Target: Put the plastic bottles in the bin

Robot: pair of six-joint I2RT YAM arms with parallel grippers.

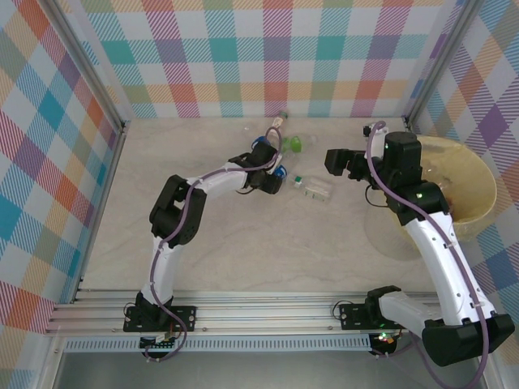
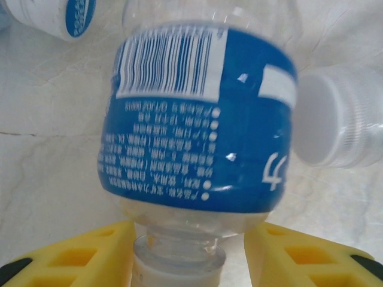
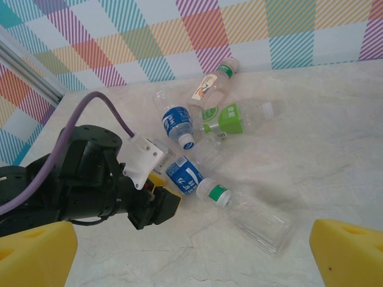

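We see the left claw [image 2: 179, 254] closing on a blue-labelled bottle [image 2: 197, 119] at its neck (cap cut off below), other bottles [image 3: 230, 116] crowding the surface [image 1: 243, 267], right claw [image 1: 339, 161] wide, bin [image 1: 470, 190] half hidden by its arm.

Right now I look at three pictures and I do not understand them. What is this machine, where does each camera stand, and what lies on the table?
These are two robot arms bolted at the table's near edge. The overhead view looks down on both; the other two cameras sit on the wrists.

On the table lie several plastic bottles, and the bin stands at the right.

The left gripper has its yellow fingers on either side of the neck of a blue-label bottle; whether they already grip it I cannot tell.

The right gripper is open and holds nothing; a clear bottle with a green cap lies before it.
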